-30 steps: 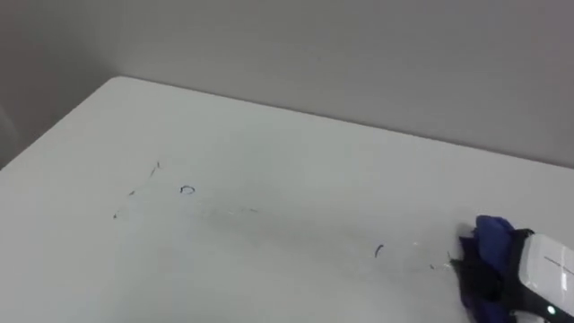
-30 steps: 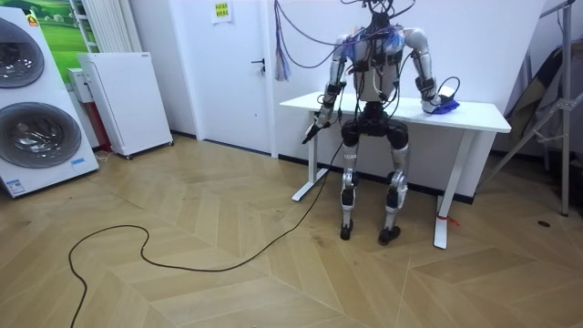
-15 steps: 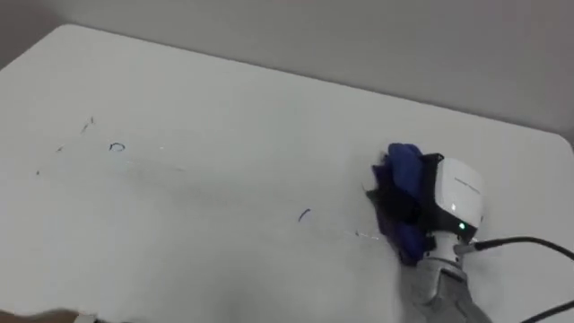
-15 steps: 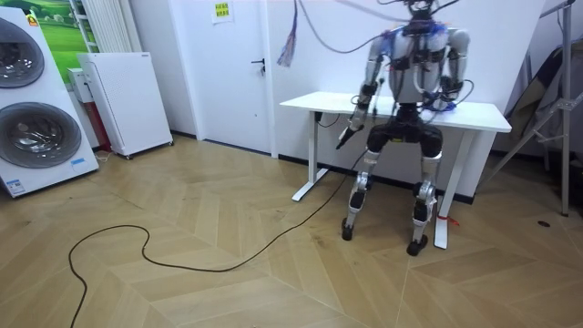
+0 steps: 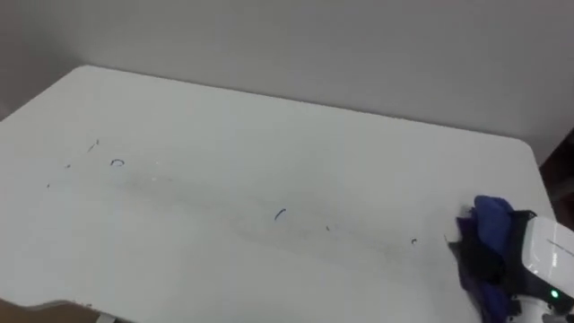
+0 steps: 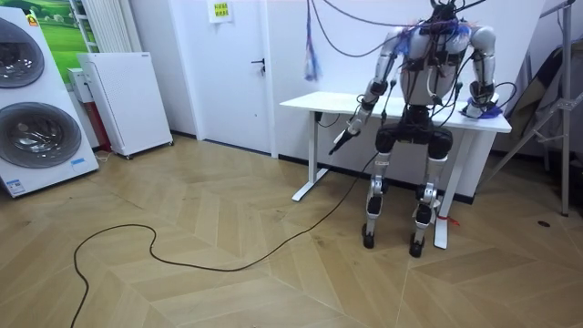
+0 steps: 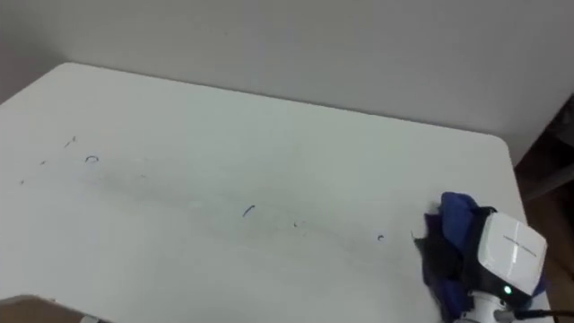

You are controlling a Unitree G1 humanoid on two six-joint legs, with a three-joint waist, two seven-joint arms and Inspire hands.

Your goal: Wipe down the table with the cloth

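Ink marks (image 5: 281, 213), small and dark, lie left of right hand (image 5: 543, 257), curled round crumpled blue cloth (image 5: 491, 221) on white tabletop (image 5: 269, 117); best press flat, sweep slowly across them.

Right robot hand (image 5: 549, 257) on blue cloth (image 5: 491, 222), right edge of white table (image 5: 269, 135)

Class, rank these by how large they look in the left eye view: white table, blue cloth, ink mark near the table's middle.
1. white table, largest
2. blue cloth
3. ink mark, smallest by far
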